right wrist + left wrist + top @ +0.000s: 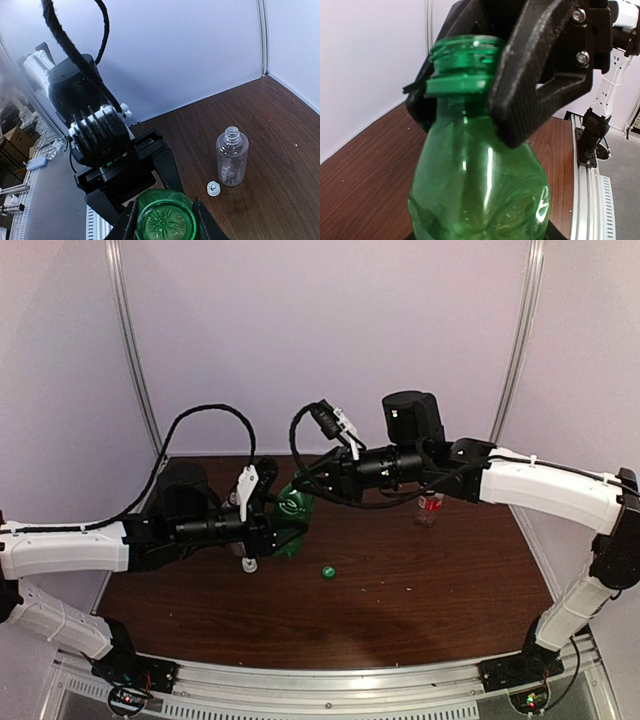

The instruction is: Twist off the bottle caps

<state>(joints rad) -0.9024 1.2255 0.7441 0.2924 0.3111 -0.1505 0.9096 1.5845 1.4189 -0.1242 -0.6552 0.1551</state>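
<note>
legible text: none | red label [431, 503] on small bottle [427, 517]: too small to read

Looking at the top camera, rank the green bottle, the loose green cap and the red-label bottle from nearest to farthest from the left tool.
From the left tool, top view:
1. The green bottle: held in that tool, centre-left.
2. The green cap: loose on the table, just right of the tool.
3. The red-label bottle: well off to the right, toward the back.
</note>
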